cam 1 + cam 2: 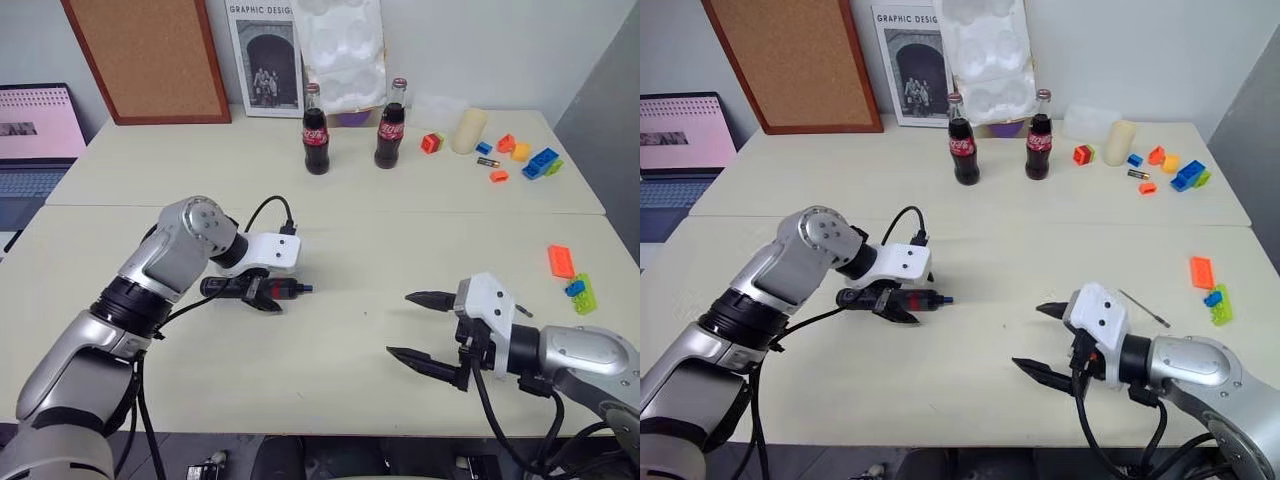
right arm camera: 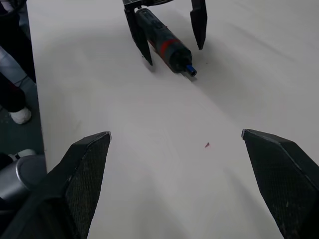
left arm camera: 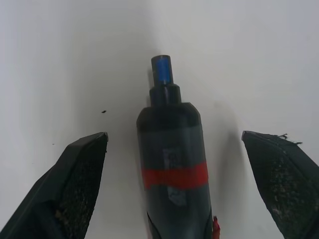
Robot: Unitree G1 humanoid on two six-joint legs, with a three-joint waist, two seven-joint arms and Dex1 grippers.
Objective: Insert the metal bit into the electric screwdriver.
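A cream table [image 1: 330, 370] holds the electric screwdriver [image 1: 262, 288], lying flat left of centre with its blue tip pointing right. The left gripper [image 1: 260, 297] straddles it, fingers spread wide on either side and not closed on it. The metal bit [image 1: 1143, 308] (a thin grey rod) lies well apart, on the right side, just beyond the right gripper [image 1: 1046, 343], whose fingers also stand wide, holding nothing.
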